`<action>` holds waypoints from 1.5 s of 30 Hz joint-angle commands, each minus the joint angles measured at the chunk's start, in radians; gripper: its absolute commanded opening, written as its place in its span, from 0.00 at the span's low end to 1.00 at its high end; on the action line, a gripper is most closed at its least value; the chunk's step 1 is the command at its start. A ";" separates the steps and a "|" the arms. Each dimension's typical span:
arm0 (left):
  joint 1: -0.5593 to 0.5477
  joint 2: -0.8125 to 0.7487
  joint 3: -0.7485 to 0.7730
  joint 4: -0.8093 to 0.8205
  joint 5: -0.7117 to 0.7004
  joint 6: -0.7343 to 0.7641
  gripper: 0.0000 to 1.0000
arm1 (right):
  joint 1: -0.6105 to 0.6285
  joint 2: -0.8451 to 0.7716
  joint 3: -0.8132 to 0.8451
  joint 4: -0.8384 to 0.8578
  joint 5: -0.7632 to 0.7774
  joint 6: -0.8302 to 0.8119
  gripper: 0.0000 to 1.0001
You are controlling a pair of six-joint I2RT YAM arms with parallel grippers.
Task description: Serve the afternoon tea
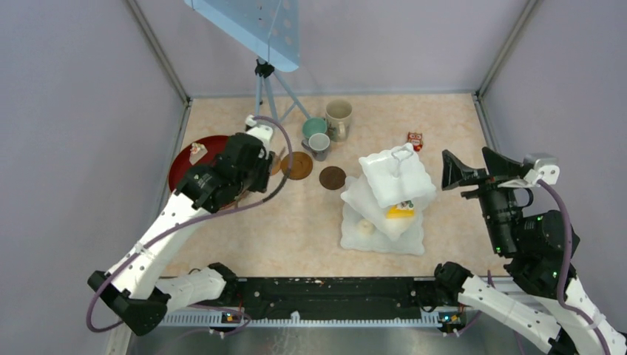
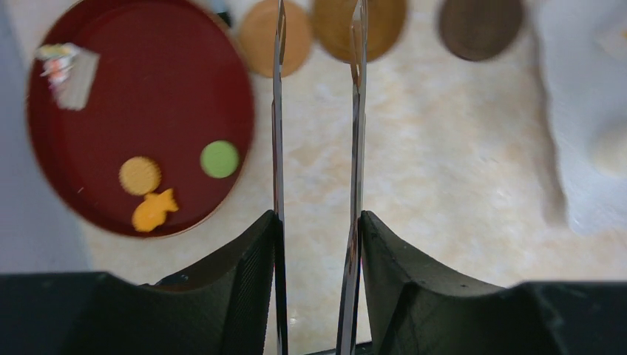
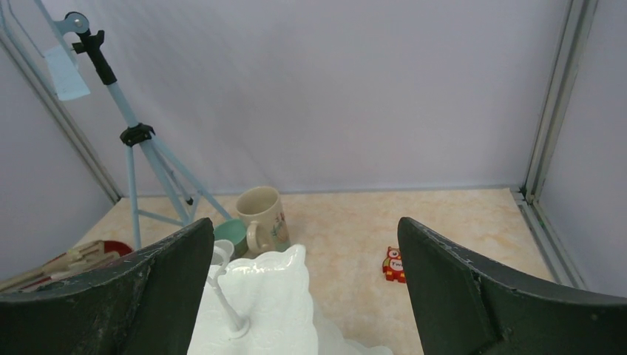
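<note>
My left gripper is part open, holding the long metal tongs, whose two arms stand apart and empty above the table beside the dark-red tray. On the tray lie a green cookie, a round yellow cookie, an orange fish cookie and a wrapped piece. Three brown coasters lie beyond the tongs. The white three-tier stand holds a yellow cake. My right gripper is open and empty, right of the stand.
The beige mug, teal mug and grey mug stand at the back. A red owl cookie lies on the table behind the stand. A blue tripod stands at the back left.
</note>
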 commanded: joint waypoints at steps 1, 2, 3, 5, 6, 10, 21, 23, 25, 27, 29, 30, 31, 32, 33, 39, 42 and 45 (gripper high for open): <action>0.215 0.018 0.012 0.079 -0.125 0.053 0.50 | 0.012 -0.026 -0.012 -0.033 -0.048 0.026 0.92; 0.267 0.030 0.010 0.096 -0.134 0.059 0.50 | 0.012 -0.032 -0.019 -0.038 -0.050 0.027 0.92; 0.320 0.045 0.009 0.117 -0.129 0.067 0.50 | 0.012 -0.038 -0.025 -0.040 -0.053 0.029 0.92; 0.430 0.072 -0.003 0.155 -0.116 0.075 0.49 | 0.012 -0.050 -0.033 -0.045 -0.061 0.036 0.92; 0.488 0.086 -0.012 0.172 -0.116 0.076 0.49 | 0.012 -0.054 -0.038 -0.045 -0.070 0.038 0.92; 0.749 0.148 -0.042 0.205 -0.036 0.059 0.47 | 0.012 -0.059 -0.035 -0.063 -0.097 0.044 0.92; 0.875 0.321 0.020 0.127 -0.002 0.031 0.50 | 0.012 -0.073 -0.025 -0.097 -0.137 0.025 0.92; 0.879 0.352 0.027 0.124 0.025 0.038 0.51 | 0.013 -0.072 -0.027 -0.096 -0.138 0.012 0.92; 0.882 0.366 0.025 0.143 0.037 0.052 0.52 | 0.012 -0.068 -0.027 -0.097 -0.142 0.001 0.92; 0.890 0.378 0.026 0.170 0.041 0.060 0.53 | 0.012 -0.069 -0.025 -0.098 -0.147 -0.003 0.92; 0.902 0.405 0.040 0.174 0.053 0.069 0.53 | 0.012 -0.070 -0.029 -0.095 -0.148 -0.005 0.92; 0.906 0.423 0.049 0.172 0.052 0.074 0.53 | 0.012 -0.070 -0.031 -0.094 -0.148 -0.008 0.92; 0.911 0.439 0.059 0.167 0.046 0.081 0.54 | 0.012 -0.070 -0.032 -0.094 -0.147 -0.011 0.92; 0.914 0.454 0.064 0.169 0.043 0.084 0.55 | 0.012 -0.070 -0.034 -0.093 -0.146 -0.013 0.92; 0.917 0.464 0.066 0.174 0.048 0.088 0.55 | 0.012 -0.070 -0.036 -0.091 -0.143 -0.015 0.92; 0.927 0.511 0.056 0.226 0.066 0.094 0.55 | 0.012 -0.067 -0.044 -0.081 -0.136 -0.025 0.92; 0.939 0.529 0.062 0.245 0.079 0.105 0.56 | 0.013 -0.064 -0.048 -0.074 -0.135 -0.024 0.92; 0.955 0.539 0.065 0.263 0.121 0.126 0.57 | 0.012 -0.059 -0.049 -0.073 -0.132 -0.022 0.92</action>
